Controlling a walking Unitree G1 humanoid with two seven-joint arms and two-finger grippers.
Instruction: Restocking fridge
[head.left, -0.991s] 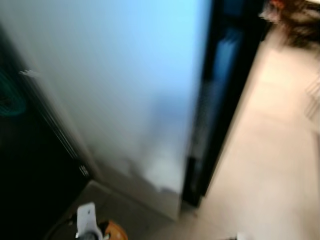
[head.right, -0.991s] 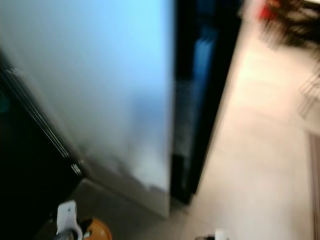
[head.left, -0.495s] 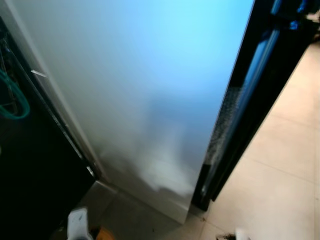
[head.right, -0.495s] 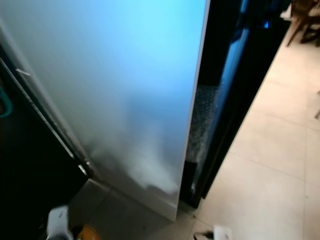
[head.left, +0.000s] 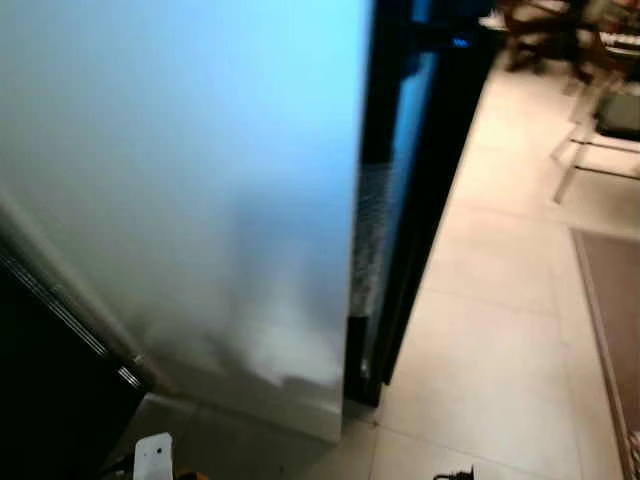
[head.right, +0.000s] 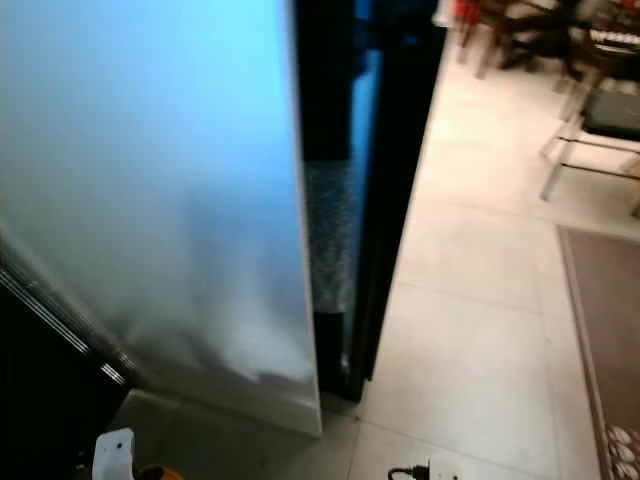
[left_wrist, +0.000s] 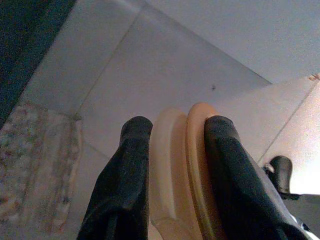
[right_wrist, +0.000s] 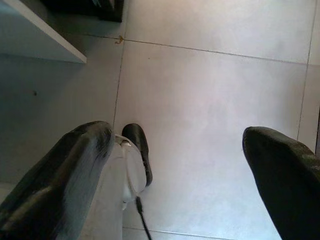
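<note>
Right now the fridge door stands open, a tall pale slab with its broad face towards the robot, with the dark opening of the fridge just behind its right edge, ahead and a little right of centre. The left claw hangs low beside the robot's left leg, pointing down at the tiled floor, its two black fingers pinched tight on an orange-and-cream object, flat and rounded; what it is I cannot tell. So the item is down at floor height on the left, while the gap it has to go into lies forward and to the right, past the door's edge. The right claw also hangs low with its fingers spread wide and nothing in them; it is the nearer one to that opening, I'd judge.
</note>
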